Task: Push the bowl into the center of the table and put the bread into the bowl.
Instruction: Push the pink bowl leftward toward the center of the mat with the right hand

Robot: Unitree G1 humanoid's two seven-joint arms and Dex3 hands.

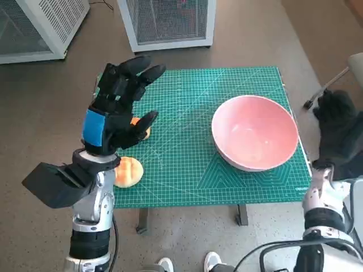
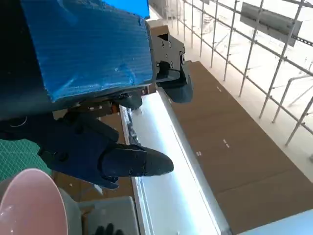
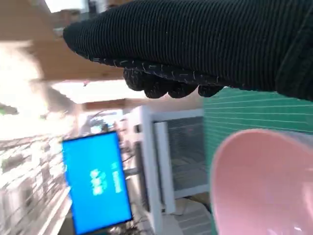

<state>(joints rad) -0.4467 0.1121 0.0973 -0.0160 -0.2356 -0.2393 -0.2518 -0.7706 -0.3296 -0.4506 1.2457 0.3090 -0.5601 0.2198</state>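
From the head camera I have my left hand point(image 1: 116, 107) raised over the left part of the green mat point(image 1: 187, 119), blue-taped back toward the camera, fingers spread apart and pointing away from me toward the far edge. It holds nothing. The forearm rises from the near left corner of the table, and the wrist sits over that corner.

Two pieces of bread lie under that hand. One roll point(image 1: 128, 171) rests at the near left edge of the mat, just beside my wrist and partly hidden by it. The other piece point(image 1: 142, 131) shows only as an orange sliver between thumb and palm, so I cannot tell its shape. Neither piece is in my grasp, as far as I can see.

The pink bowl point(image 1: 255, 133) sits upright on the right part of the mat, near the right edge and well apart from the bread. It holds nothing.

My right hand point(image 1: 339, 127), in the black glove, hangs off the right side of the table, just beside the bowl's rim but not clearly touching it. From its wrist camera the gloved fingers point(image 3: 166, 88) look curled inward above the bowl with nothing in them.
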